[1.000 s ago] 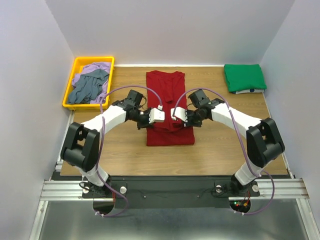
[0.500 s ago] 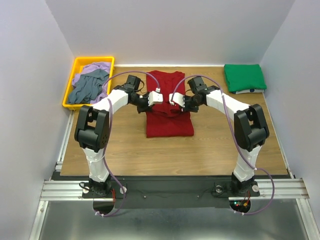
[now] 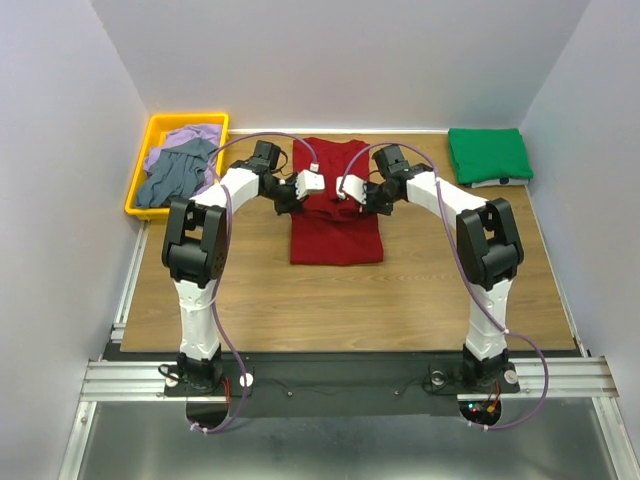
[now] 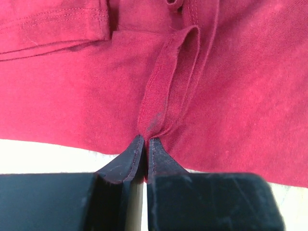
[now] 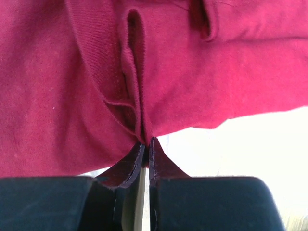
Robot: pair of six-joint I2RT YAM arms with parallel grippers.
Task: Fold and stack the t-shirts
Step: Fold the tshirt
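Note:
A dark red t-shirt [image 3: 335,235] lies flat in the middle of the table. My left gripper [image 3: 318,186] and right gripper [image 3: 345,190] hang close together over its far half. In the left wrist view the left gripper [image 4: 145,139] is shut on a pinched fold of the red cloth [image 4: 231,96]. The right wrist view shows the right gripper [image 5: 147,142] shut on another ridge of the same cloth [image 5: 57,86]. A folded bright green t-shirt [image 3: 488,155] rests at the back right. Lavender-purple [image 3: 185,135] and grey-blue [image 3: 175,175] t-shirts lie crumpled together at the back left.
The two crumpled shirts sit in a yellow tray [image 3: 190,118] at the table's back left corner. White walls close in the table at the back and on both sides. Bare wood shows in front of the red shirt.
Both grippers have moved toward the back of the table with the red cloth in them. The shirt's near edge has drawn further from the arm bases, so the shirt looks shorter.

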